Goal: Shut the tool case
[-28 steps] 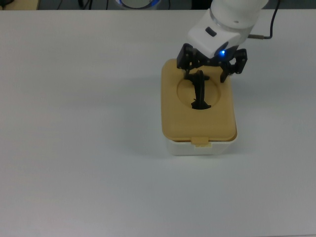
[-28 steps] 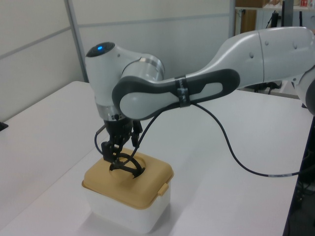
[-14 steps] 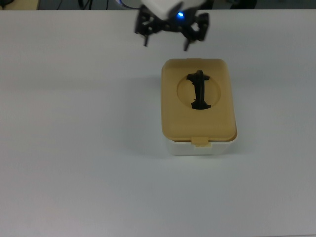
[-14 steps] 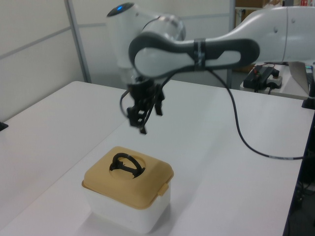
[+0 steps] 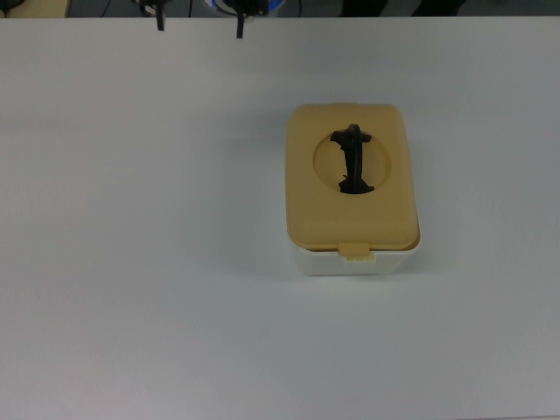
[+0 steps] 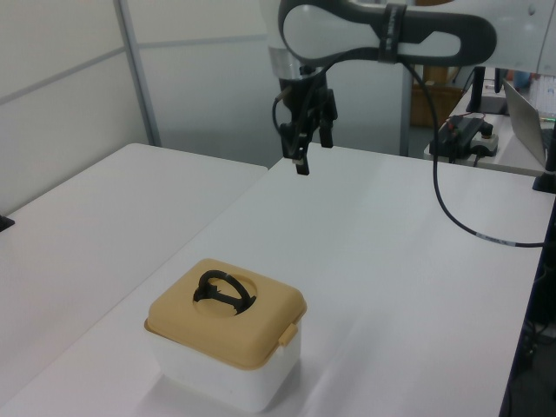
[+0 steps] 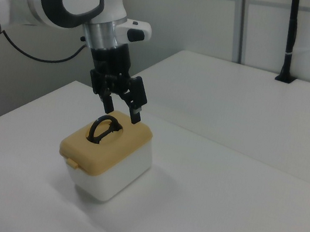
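We see one tool case [image 5: 353, 197] with its lid [image 6: 226, 314] down on the surface [image 5: 140, 262]. One gripper [image 6: 306, 148], fingers spread and empty, has risen far above it since before.

Tool case [image 5: 352, 210]: white rounded box, tan lid [image 6: 228, 313] seated flat and closed, black handle [image 7: 103, 127] upright in round recess; sits below the raised claw [image 6: 306, 149], apart.

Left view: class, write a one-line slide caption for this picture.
Tan lid sits flat on the white tool case; the open gripper hangs high above the table, holding nothing.
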